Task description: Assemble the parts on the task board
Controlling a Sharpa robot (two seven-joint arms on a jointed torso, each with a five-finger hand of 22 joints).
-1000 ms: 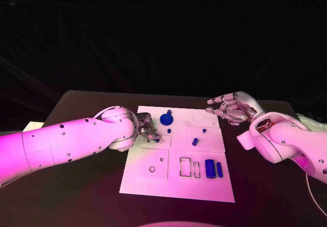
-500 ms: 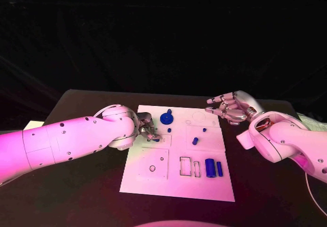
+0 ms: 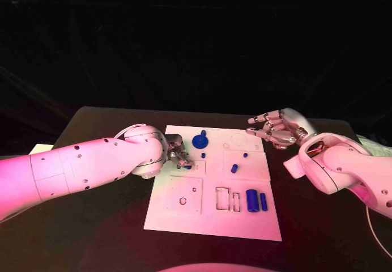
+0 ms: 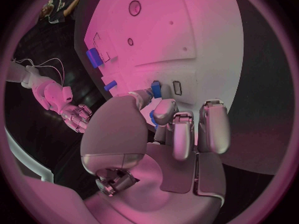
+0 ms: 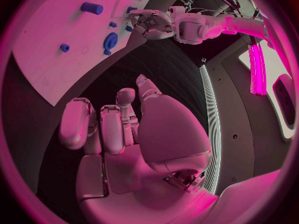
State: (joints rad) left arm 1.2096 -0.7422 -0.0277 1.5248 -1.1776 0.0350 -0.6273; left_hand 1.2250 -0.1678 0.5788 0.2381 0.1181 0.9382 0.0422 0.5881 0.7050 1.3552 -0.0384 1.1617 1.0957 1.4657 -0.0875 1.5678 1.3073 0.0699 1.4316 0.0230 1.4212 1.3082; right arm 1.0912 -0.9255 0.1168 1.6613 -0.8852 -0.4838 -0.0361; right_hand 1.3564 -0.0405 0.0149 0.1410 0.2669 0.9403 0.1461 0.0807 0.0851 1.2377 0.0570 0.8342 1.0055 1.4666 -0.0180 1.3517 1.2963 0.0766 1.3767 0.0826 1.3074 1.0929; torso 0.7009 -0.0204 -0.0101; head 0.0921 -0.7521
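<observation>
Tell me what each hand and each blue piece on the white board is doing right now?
Left silver hand: pinches a small blue peg at the white task board.
Right silver hand: off the board, fingers curled, holding nothing.
Round blue wheel piece: sits on the board, untouched.
Two blue bars: lie side by side on the board.
Short blue cylinder: lies loose on the board.

Parts (image 3: pixel 251 202) lie on the task board (image 3: pixel 214 224), apparently mid-table (image 3: pixel 98 127).
</observation>
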